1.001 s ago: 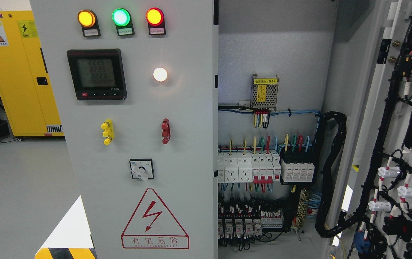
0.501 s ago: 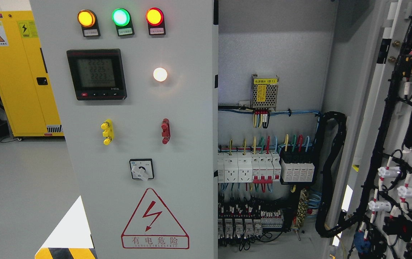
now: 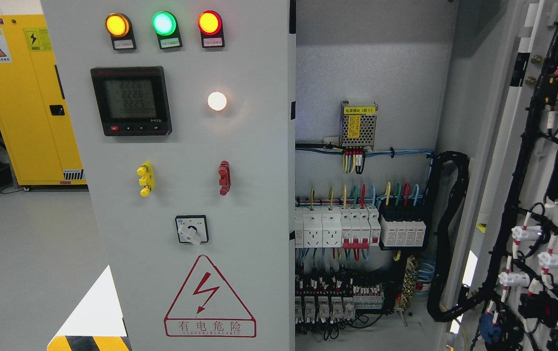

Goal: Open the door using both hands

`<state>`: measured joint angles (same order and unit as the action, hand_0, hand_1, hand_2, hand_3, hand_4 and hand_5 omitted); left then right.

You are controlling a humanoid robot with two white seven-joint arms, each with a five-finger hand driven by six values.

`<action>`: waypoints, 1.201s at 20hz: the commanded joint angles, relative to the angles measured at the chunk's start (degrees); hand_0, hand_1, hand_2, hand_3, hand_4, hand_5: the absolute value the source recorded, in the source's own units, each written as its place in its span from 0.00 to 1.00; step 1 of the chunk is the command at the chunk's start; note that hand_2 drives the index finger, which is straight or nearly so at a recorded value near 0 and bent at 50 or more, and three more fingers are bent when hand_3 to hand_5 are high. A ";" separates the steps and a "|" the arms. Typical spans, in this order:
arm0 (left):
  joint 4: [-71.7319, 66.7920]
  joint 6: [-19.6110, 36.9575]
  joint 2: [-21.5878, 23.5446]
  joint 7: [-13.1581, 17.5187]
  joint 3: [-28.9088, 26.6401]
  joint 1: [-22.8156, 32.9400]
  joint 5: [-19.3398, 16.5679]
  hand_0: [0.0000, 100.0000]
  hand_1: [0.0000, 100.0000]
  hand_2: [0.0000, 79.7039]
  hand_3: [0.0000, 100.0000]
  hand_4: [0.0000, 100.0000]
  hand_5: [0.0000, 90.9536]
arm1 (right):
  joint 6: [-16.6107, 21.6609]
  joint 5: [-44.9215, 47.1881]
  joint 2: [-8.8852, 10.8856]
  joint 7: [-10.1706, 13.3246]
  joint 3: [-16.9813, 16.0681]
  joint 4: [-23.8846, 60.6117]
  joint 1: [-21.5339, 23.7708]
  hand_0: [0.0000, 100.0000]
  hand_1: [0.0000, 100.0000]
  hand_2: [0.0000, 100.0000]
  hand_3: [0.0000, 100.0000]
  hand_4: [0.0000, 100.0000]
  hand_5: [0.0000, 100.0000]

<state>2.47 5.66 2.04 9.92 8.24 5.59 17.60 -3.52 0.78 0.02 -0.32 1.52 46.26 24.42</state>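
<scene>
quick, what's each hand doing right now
Left hand: not in view, so its state cannot be told.
Right hand: not in view either; cannot be told.

- The closed door (image 3: 240, 146) is smooth, matt grey painted metal.
- The back wall (image 3: 371, 63) inside the cabinet looks finely grainy.
- The lamps (image 3: 163, 23) are glossy plastic.
- The yellow locker (image 3: 30, 112) is smooth painted metal.

I see an industrial electrical workshop: grey control cabinet (image 3: 259, 146) standing open, wired breakers (image 3: 356, 226) inside, yellow safety cabinet (image 3: 20, 107) behind.
</scene>
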 commanded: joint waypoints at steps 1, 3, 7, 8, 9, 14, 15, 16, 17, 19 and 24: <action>-0.01 -0.21 0.42 0.10 0.02 -0.76 -0.20 0.32 0.20 0.00 0.00 0.00 0.00 | 0.09 3.26 3.50 0.15 8.05 46.76 10.63 0.21 0.11 0.00 0.00 0.00 0.00; -0.01 -0.12 0.42 -0.07 0.19 -0.84 -0.29 0.32 0.20 0.00 0.00 0.00 0.00 | 0.09 3.26 4.20 0.15 10.42 53.73 13.19 0.21 0.11 0.00 0.00 0.00 0.00; -0.01 -0.12 0.86 0.02 0.19 -0.84 -0.29 0.32 0.20 0.00 0.00 0.00 0.00 | 0.53 3.35 4.73 0.15 10.70 62.08 14.25 0.21 0.11 0.00 0.00 0.00 0.00; -0.01 -0.04 0.86 0.02 0.19 -0.84 -0.29 0.32 0.20 0.00 0.00 0.00 0.00 | 0.71 3.35 4.82 0.15 10.78 64.54 14.60 0.21 0.11 0.00 0.00 0.00 0.00; -0.01 -0.04 0.86 -0.07 0.19 -0.84 -0.29 0.32 0.20 0.00 0.00 0.00 0.00 | 0.80 3.35 5.34 0.15 10.96 67.87 15.39 0.21 0.11 0.00 0.00 0.00 0.00; -0.01 -0.04 0.95 0.02 0.19 -0.76 -0.29 0.32 0.20 0.00 0.00 0.00 0.00 | 4.38 3.35 6.31 0.15 15.35 73.71 14.87 0.21 0.11 0.00 0.00 0.00 0.00; -0.01 -0.04 0.95 0.02 0.19 -0.76 -0.29 0.32 0.20 0.00 0.00 0.00 0.00 | 5.88 3.35 6.31 0.15 16.40 73.71 13.82 0.21 0.11 0.00 0.00 0.00 0.00; -0.01 -0.04 0.95 0.02 0.19 -0.76 -0.29 0.32 0.20 0.00 0.00 0.00 0.00 | 7.29 3.35 6.31 0.15 17.19 73.71 12.59 0.21 0.11 0.00 0.00 0.00 0.00; -0.01 -0.04 0.95 0.02 0.19 -0.76 -0.29 0.32 0.20 0.00 0.00 0.00 0.00 | 8.78 3.35 6.31 0.15 17.81 73.71 10.93 0.21 0.11 0.00 0.00 0.00 0.00; -0.01 -0.04 0.95 0.02 0.19 -0.76 -0.29 0.32 0.20 0.00 0.00 0.00 0.00 | 10.46 3.35 5.96 0.06 19.21 73.62 8.29 0.21 0.11 0.00 0.00 0.00 0.00; -0.01 -0.04 0.77 0.02 0.20 -0.76 -0.29 0.33 0.20 0.00 0.00 0.00 0.00 | 12.66 3.35 5.44 0.06 21.24 73.62 3.10 0.21 0.11 0.00 0.00 0.00 0.00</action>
<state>2.47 5.60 2.81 9.93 8.42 4.84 17.32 7.57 4.09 5.14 0.16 16.55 109.13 32.43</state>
